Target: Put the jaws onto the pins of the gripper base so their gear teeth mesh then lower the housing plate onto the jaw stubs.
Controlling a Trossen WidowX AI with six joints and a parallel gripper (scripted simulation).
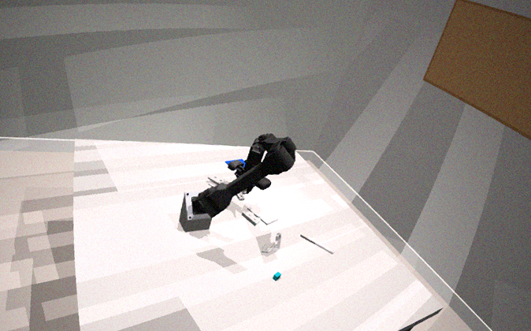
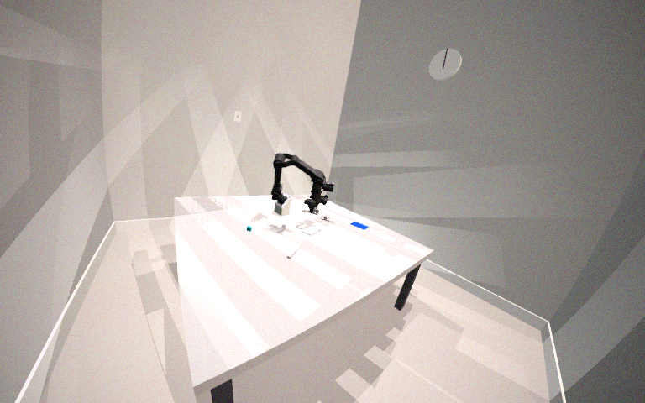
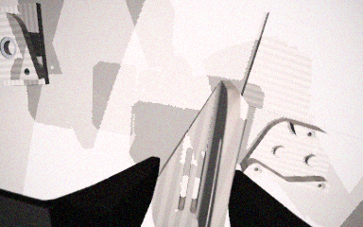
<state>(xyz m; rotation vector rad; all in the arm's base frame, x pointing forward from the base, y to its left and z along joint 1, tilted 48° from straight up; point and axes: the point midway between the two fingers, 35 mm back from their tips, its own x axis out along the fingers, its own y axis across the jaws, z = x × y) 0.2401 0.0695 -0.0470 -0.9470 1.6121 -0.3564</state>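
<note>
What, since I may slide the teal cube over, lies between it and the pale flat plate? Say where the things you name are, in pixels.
A pale bracket [image 1: 277,242] [image 2: 280,228] lies between the teal cube [image 1: 276,276] [image 2: 249,228] and the flat plate [image 1: 268,220] [image 2: 312,231], in top and exterior views.

one blue rectangle [image 1: 228,161] [image 2: 359,225] beyond the arm's base [image 1: 196,224] [image 2: 281,207], one teal block [image 1: 276,276] [image 2: 249,228] and one thin rod [image 1: 316,243] [image 2: 294,250] across from that base
</note>
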